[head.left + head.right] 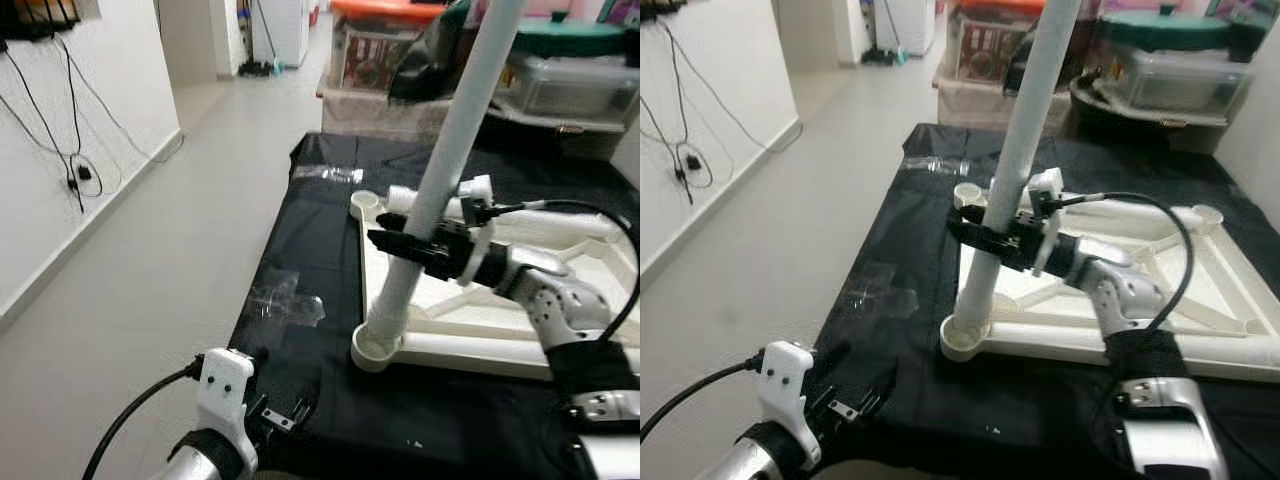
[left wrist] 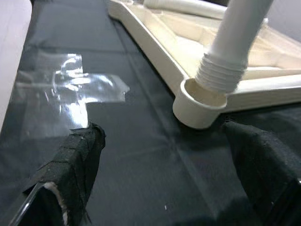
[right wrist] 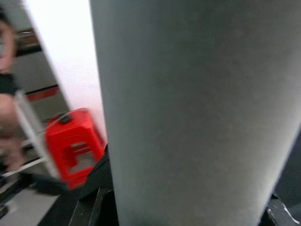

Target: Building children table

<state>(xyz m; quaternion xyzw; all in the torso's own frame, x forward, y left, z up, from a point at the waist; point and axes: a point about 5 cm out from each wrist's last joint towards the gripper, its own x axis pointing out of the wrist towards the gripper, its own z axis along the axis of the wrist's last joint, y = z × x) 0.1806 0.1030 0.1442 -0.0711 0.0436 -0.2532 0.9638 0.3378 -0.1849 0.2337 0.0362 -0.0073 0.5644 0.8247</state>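
Lower left of the frame, the left gripper [image 2: 164, 188] hangs open and empty over glossy black sheeting [image 1: 300, 400]. At centre, the right gripper [image 1: 405, 243] clamps one smooth white cylindrical table leg [image 1: 445, 170], whose ribbed end is just above a round corner socket [image 1: 375, 347] of the cream plastic tabletop [image 1: 500, 320], lying upside down.

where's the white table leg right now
The table leg is tilted with its threaded end just above the near-left corner socket of the upturned tabletop, held partway up by the right gripper.
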